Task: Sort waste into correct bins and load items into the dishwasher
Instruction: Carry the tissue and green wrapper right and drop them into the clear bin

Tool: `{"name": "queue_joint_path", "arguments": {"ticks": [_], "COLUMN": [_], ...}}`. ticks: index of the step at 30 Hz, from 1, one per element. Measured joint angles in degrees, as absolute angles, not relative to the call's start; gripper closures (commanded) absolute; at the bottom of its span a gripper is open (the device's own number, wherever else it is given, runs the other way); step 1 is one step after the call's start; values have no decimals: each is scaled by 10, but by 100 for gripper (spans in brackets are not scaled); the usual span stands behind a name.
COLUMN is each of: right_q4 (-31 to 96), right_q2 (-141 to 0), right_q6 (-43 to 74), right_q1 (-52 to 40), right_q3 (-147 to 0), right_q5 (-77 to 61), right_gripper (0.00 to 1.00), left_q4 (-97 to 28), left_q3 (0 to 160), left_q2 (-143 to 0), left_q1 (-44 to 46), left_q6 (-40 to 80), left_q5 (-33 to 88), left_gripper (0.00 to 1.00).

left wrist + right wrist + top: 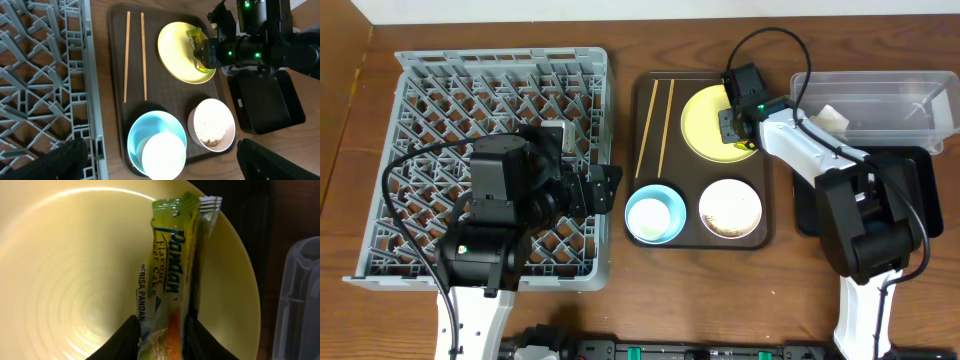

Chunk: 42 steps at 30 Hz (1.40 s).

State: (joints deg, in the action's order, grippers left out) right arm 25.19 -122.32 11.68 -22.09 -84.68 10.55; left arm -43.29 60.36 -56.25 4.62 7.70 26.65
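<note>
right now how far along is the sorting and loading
Maybe done: white wad in the clear tub. In hand: right hand pinches the wrapper on the yellow plate. Remaining: chopsticks, blue bowl, cup, white bowl with scraps on the brown tray; rack shows no dishes.

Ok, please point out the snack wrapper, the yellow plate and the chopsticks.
snack wrapper (172, 280), right wrist view, on its printed middle.
yellow plate (705, 125), overhead view, on its bare centre.
chopsticks (126, 60), left wrist view, on the middle of the left stick.
</note>
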Motion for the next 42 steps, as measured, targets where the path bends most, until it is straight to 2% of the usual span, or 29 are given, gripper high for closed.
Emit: {"name": "queue_joint_path", "arguments": {"ticks": [2, 3, 4, 14, 20, 26, 34, 39, 42], "right_q4": [252, 252, 253, 291, 357, 417, 439, 400, 383], "right_q2": [-1224, -1225, -1226, -1207, -1061, -944, -991, -1021, -1024], "right_q6": [117, 119, 120, 124, 128, 135, 228, 313, 361], "right_q1": [-221, -221, -220, -220, -217, -168, -65, -30, -27], "right_q3": [-847, -847, -847, -847, -846, -854, -854, -851, -851], "right_q5": [106, 106, 108, 101, 85, 99, 105, 72, 60], "right_gripper": [78, 91, 99, 99, 99, 99, 99, 99, 91], "left_q4": [-433, -433, -433, -433, -433, -433, -433, -433, -433], "left_q3": [603, 603, 603, 603, 603, 603, 603, 603, 603], "left_q2": [-562, -562, -562, -562, -562, -562, -562, -562, -562], "left_q1": [46, 46, 46, 46, 46, 46, 46, 46, 46], "left_q6": [77, 77, 77, 77, 77, 77, 77, 77, 77], "left_q5": [267, 267, 267, 267, 267, 267, 267, 267, 267], "left_gripper": [4, 4, 4, 4, 4, 4, 4, 4, 4]}}
